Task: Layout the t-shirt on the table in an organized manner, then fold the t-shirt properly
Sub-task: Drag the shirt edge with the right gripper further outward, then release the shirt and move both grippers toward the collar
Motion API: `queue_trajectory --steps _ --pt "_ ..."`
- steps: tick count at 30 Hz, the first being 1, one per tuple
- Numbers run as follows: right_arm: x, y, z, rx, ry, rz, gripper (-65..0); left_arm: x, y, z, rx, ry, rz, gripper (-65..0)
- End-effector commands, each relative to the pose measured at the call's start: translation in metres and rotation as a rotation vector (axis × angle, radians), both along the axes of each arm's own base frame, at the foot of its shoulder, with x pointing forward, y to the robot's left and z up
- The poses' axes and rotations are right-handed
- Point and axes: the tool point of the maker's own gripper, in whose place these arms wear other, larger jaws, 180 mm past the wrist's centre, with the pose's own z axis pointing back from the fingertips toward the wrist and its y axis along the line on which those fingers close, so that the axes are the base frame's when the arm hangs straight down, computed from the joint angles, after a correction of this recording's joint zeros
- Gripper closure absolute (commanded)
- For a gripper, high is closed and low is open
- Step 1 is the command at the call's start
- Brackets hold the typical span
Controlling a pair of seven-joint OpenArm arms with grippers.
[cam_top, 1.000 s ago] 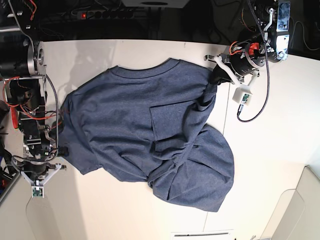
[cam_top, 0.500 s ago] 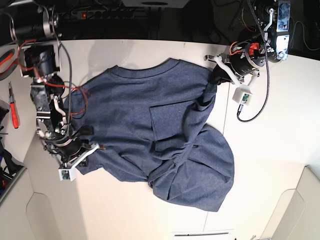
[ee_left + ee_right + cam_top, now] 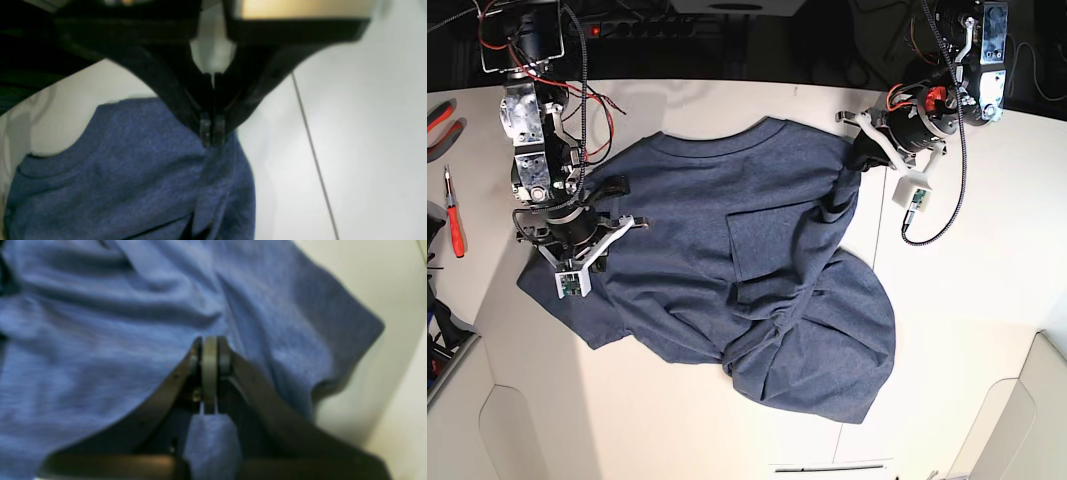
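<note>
While the t-shirt [image 3: 727, 270] lies crumpled across the middle of the table [image 3: 967, 300], collar toward 12 o'clock and a bunched lobe toward 5 o'clock, clutter sits off the edges: a red-handled screwdriver [image 3: 452, 215] at 9 o'clock and a power strip [image 3: 642, 28] at 12 o'clock. A fold doubles the cloth over itself at centre. A dark seam line [image 3: 312, 146] crosses the table beside the shirt.

Left gripper [image 3: 864, 155]: jaws together, clamped on the t-shirt's shoulder at 2 o'clock.

Right gripper [image 3: 612, 222]: jaws together, hovering over the t-shirt near the sleeve at 9 o'clock.

Since a second ago the right arm has swung from the 8 o'clock table edge up over the shirt; the left arm has stayed put.
</note>
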Motion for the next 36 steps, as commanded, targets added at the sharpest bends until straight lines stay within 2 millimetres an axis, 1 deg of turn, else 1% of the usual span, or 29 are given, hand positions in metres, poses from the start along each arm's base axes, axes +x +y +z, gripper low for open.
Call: queue_trajectory --steps 1,3,6,9,15,19,21,24,26,28,30,32,33,34,36 --pt "0.014 -0.008 0.011 -0.009 -0.046 -0.014 0.0 0.006 -0.001 0.009 -0.013 -0.035 -0.003 0.0" --pt "0.017 -0.019 0.000 -0.027 -0.026 -0.033 0.0 0.006 -0.001 0.009 -0.013 -0.035 -0.003 0.0" --pt "0.026 -0.044 -0.004 -0.083 -0.049 -0.104 0.0 0.006 0.000 0.008 -0.013 -0.035 -0.003 0.0" --pt "0.035 -0.072 0.002 -0.145 -0.120 -0.186 0.0 0.006 -0.001 0.009 -0.013 -0.035 -0.003 0.0" --pt "0.049 -0.102 0.004 -0.235 -0.126 -0.190 0.0 0.006 -0.001 0.009 -0.013 -0.036 -0.003 0.0" --pt "0.060 -0.127 0.007 -0.289 -0.116 -0.209 0.0 0.006 -0.001 0.009 -0.013 -0.036 -0.003 0.0" --pt "0.066 -0.137 0.011 -0.299 -0.113 -0.224 0.0 0.006 0.000 0.009 -0.013 -0.036 -0.003 0.0" --pt "0.077 -0.142 0.024 -0.299 -0.141 -0.238 0.0 0.006 0.000 0.009 -0.013 -0.036 -0.003 0.0" --pt "0.083 -0.146 0.040 -0.306 -0.188 -0.278 0.0 0.006 0.000 0.009 -0.013 -0.036 -0.003 0.0" --pt "0.091 -0.143 0.061 -0.259 -0.257 -0.329 0.0 0.006 0.000 0.009 -0.013 -0.036 -0.003 0.0" --pt "0.098 -0.131 0.085 -0.194 -0.314 -0.329 0.0 0.006 0.000 0.009 -0.013 -0.036 -0.002 0.0" --pt "0.105 -0.107 0.106 -0.121 -0.324 -0.271 0.0 0.006 -0.001 0.009 -0.013 -0.036 -0.003 0.0" --pt "0.107 -0.090 0.115 -0.076 -0.323 -0.228 0.0 0.006 0.000 0.009 -0.013 -0.036 -0.003 0.0" --pt "0.107 -0.074 0.125 -0.033 -0.326 -0.185 0.0 0.006 -0.001 0.009 -0.014 -0.037 -0.002 0.0" --pt "0.102 -0.039 0.138 0.061 -0.315 -0.095 0.0 0.006 -0.001 0.009 -0.014 -0.037 -0.002 0.0"
